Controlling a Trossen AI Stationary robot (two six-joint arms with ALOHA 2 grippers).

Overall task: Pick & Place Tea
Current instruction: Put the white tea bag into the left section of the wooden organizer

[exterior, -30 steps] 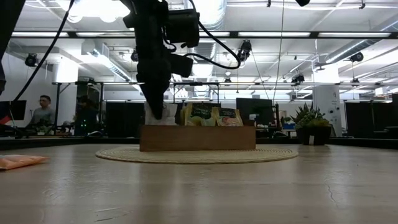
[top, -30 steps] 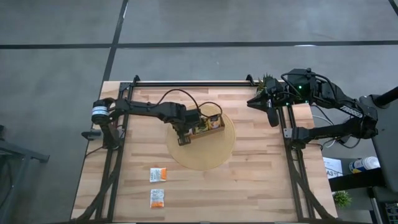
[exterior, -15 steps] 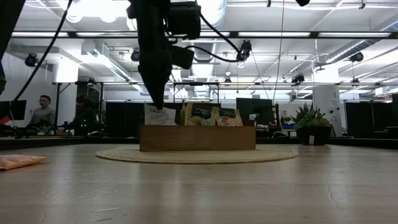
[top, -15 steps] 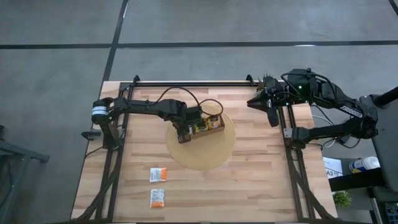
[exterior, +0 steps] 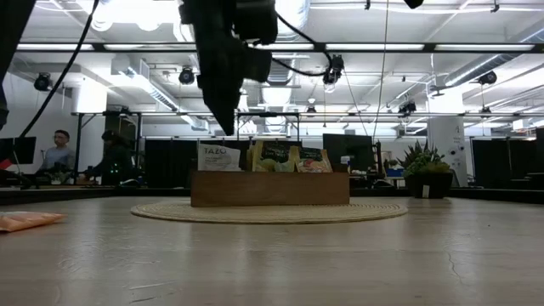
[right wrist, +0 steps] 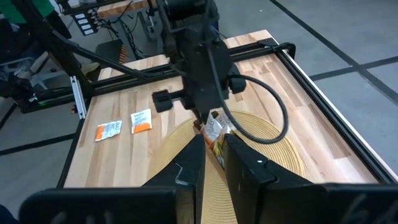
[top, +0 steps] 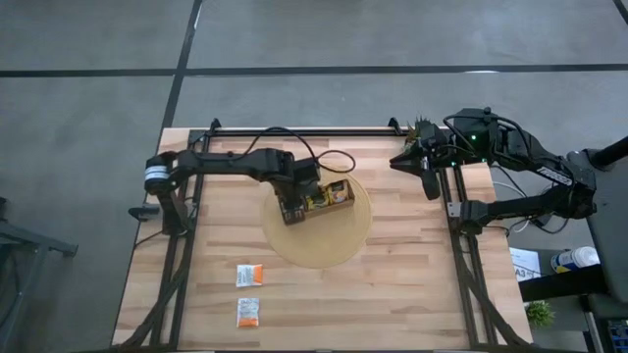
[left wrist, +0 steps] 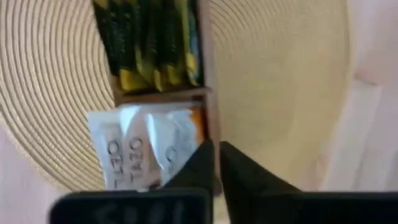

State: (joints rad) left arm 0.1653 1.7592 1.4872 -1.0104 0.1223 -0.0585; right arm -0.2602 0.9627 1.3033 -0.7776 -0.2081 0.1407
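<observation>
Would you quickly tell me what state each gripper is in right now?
Left gripper: shut, holding nothing, above the wooden tray.
Right gripper: shut, empty, parked at the table's far right edge.

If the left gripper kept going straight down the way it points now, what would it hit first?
Probably the white tea sachets standing in the end compartment of the wooden tray, or that compartment's wall; the left gripper, shut and empty, hangs just above them. Depth is unclear.

Grey floor (top: pixel 88 118), ceiling lights (exterior: pixel 127 10)
</observation>
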